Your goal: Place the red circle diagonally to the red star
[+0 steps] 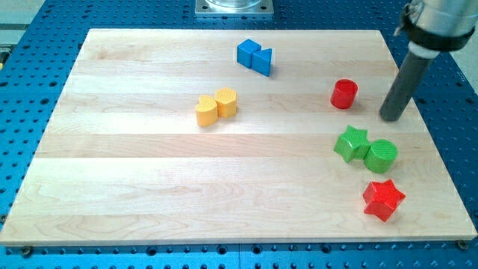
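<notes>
While the dark rod stands upright near the right edge of a pale wooden board [149, 164], my tip [391, 118] rests on the wood just to the right of the red circle [344, 94], with a small gap between them. The rod has no jaws and holds nothing; it touches no block.

The red circle, a short cylinder, sits in the upper right part of the board. The red star [383, 199] lies well below it, near the bottom right corner and slightly further to the view's right.

Between those two sit a green star [351, 143] and a green circle [381, 156], touching side by side, with the star on the left. They lie just below my tip.

Near the view's top centre, a blue cube [247, 52] and a blue triangle [262, 60] sit pressed together. Left of centre, two yellow blocks [216, 107] touch each other; their exact shapes are hard to make out.

A blue perforated table [448, 104] surrounds the board on all sides.
</notes>
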Available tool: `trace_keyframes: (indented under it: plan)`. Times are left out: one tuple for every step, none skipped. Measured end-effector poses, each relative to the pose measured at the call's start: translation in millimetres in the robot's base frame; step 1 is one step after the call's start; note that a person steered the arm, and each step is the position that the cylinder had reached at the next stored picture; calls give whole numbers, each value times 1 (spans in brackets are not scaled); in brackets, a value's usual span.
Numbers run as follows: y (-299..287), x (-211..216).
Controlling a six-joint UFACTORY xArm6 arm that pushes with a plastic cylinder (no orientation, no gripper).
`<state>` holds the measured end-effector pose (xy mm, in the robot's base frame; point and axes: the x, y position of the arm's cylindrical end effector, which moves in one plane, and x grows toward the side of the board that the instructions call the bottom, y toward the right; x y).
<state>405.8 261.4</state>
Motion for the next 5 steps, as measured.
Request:
trace_keyframes:
  plan:
    - [-17, -27]
    - [-67, -23]
    - [-110, -19]
    - [-123, -25]
    - [-164, 22]
